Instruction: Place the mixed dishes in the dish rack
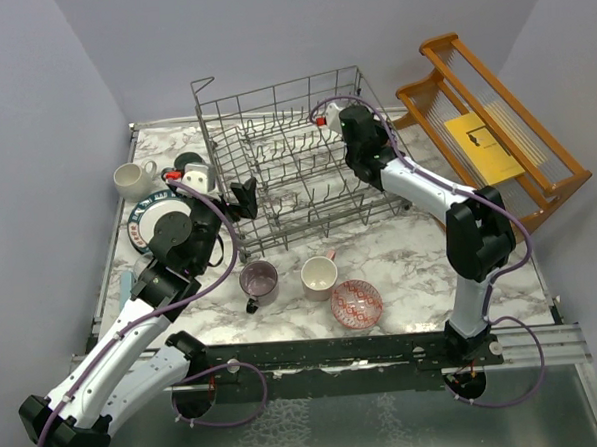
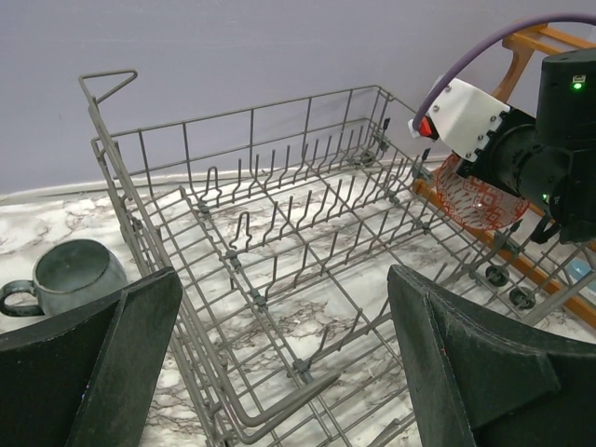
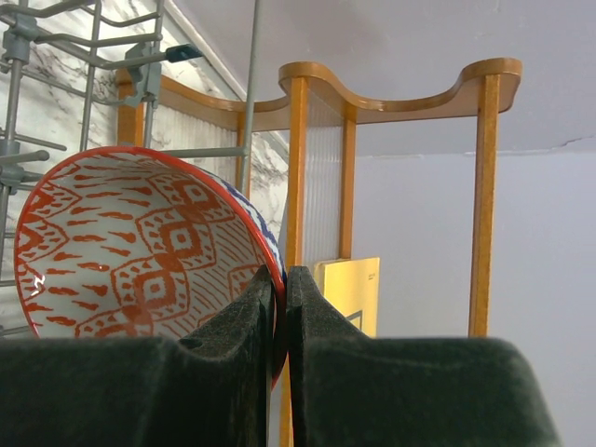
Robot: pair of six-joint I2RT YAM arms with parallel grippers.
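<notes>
The small red-and-white patterned bowl (image 3: 140,251) is pinched by its rim in the clenched jaws of my right gripper (image 3: 281,279). It is tipped on edge at the far right corner of the large grey wire dish rack (image 1: 296,184). My left gripper (image 2: 284,279) hangs spread wide and empty at the rack's left side.

the right gripper (image 3: 281,279) is pinching the rim of the red-and-white patterned bowl (image 3: 130,247), with its jaws nearly meeting. the bowl is tilting with its inside facing the camera, at 9 o'clock from the fingertips. the dish rack (image 3: 93,56) wires are showing at 11 o'clock, and the wooden slatted rack (image 3: 296,168) is standing behind at 12 o'clock.
</notes>
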